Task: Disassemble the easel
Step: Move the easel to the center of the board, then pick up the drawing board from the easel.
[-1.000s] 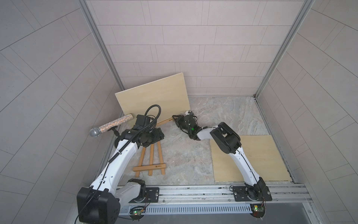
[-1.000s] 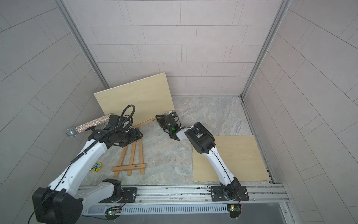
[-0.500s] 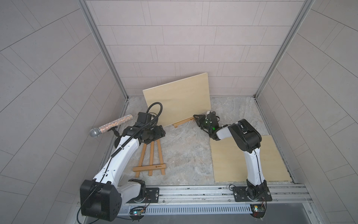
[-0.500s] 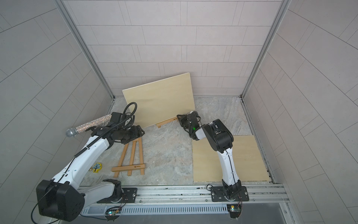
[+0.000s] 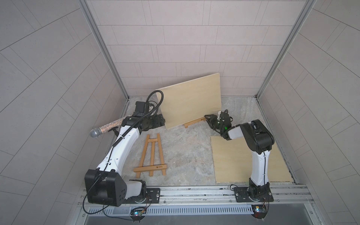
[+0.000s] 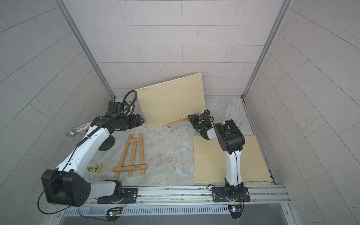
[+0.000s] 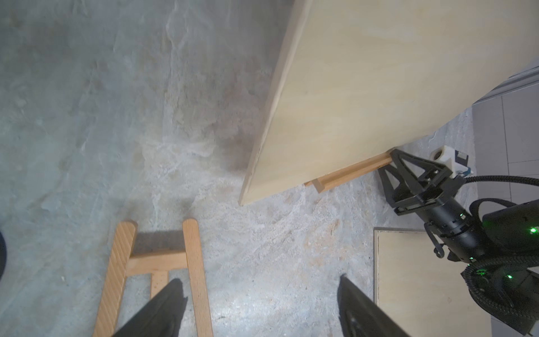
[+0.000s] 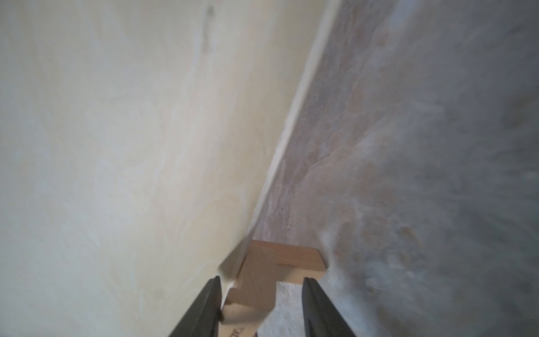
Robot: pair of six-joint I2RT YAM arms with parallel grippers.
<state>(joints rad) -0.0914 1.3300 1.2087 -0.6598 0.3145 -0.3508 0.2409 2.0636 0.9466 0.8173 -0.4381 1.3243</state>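
Plywood rectangle [image 5: 190,101] stands on stepped wooden ledge [image 5: 193,123].

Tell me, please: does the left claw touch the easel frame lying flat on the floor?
Apart. In both top views a strip of bare floor shows between the open left claw and the top end of the easel frame.
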